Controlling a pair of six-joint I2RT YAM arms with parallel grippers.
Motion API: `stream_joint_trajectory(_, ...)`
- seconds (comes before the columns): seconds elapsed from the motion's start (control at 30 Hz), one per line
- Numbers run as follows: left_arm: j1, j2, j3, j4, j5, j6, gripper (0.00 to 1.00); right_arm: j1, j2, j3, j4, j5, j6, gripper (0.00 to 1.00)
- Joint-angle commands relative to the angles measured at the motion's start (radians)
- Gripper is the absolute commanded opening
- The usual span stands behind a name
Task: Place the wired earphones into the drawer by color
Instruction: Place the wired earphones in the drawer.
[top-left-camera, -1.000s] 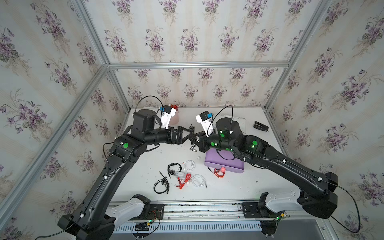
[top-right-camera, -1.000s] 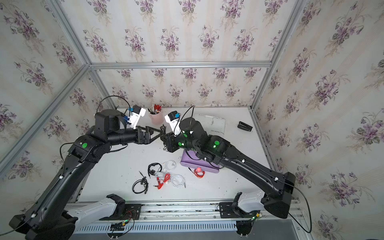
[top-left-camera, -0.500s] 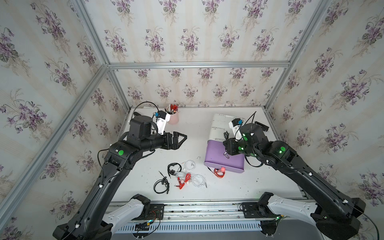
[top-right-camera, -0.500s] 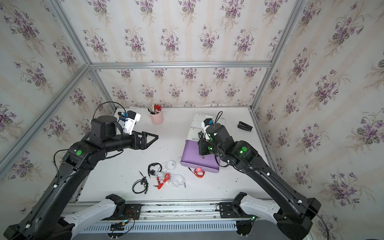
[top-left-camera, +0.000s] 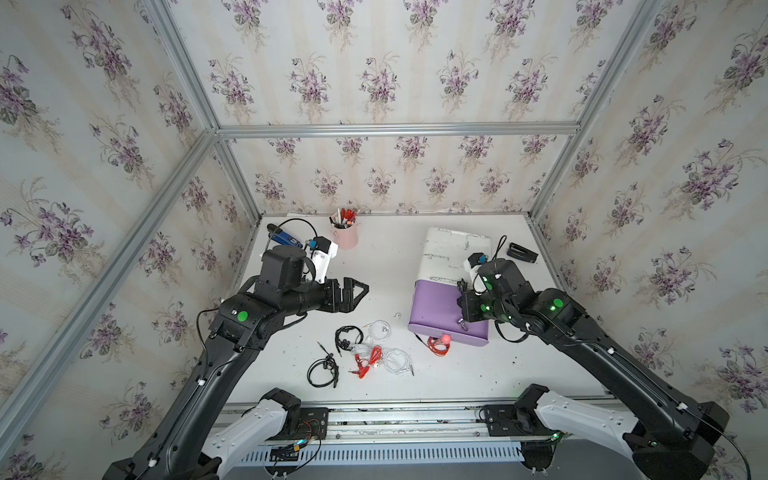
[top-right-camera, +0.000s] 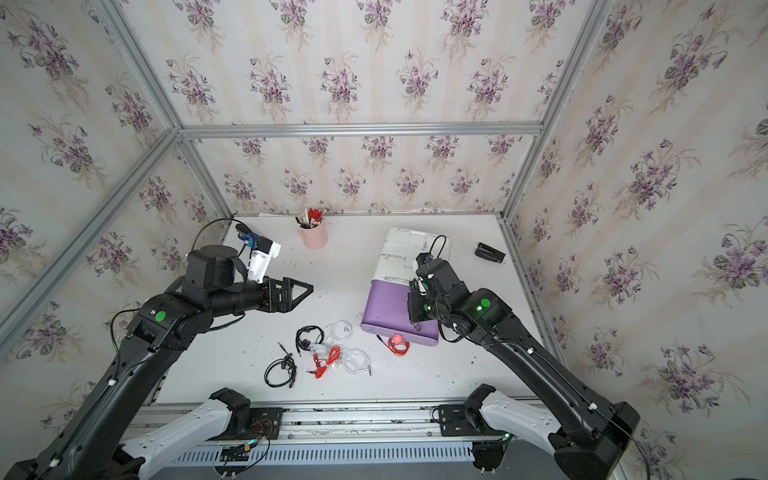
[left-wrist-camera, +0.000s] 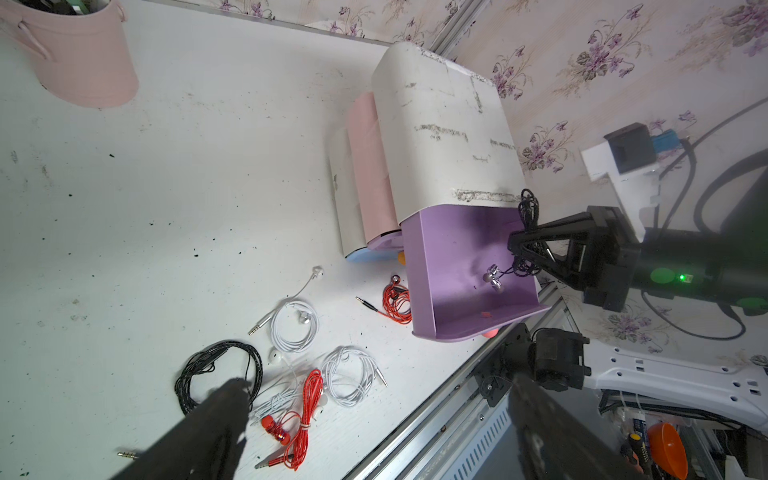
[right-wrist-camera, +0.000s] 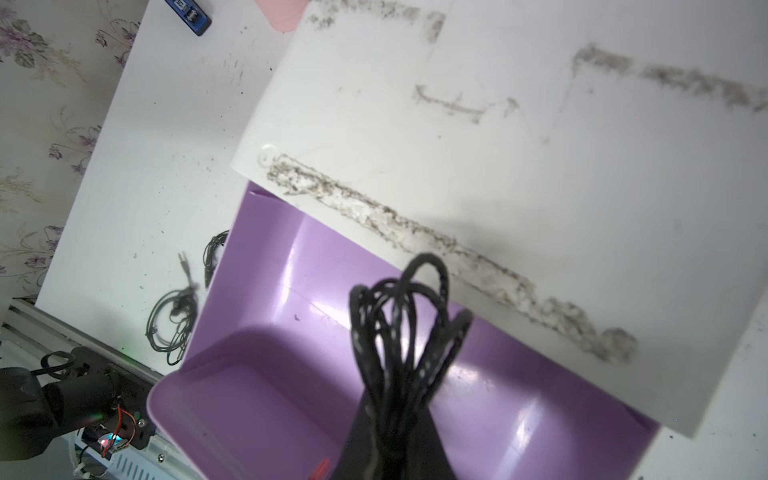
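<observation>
The left arm's black triangular fingers stand spread wide above the scuffed white counter, black, white and red wired earphones lie coiled beside the glossy purple plastic drawer, and over it the right fingers pinch a braided black bundle whose silvery earbuds show from the left wrist, not the right.

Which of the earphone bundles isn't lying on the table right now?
The black bundle pinched in the right gripper, hanging over the open purple drawer. All the others lie flat on the table.
</observation>
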Motion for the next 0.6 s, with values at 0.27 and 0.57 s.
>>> stream_joint_trajectory(0.27, 0.000, -0.048, -0.121, -0.044, -0.080, -0.038, 0.99, -0.013, -0.047, -0.066, -0.024, 0.000, 0.019, 0.26)
stream_joint_trajectory(0.57, 0.000, -0.065, -0.245, -0.110, -0.164, -0.140, 0.99, -0.030, -0.034, -0.023, -0.014, -0.008, 0.001, 0.45)
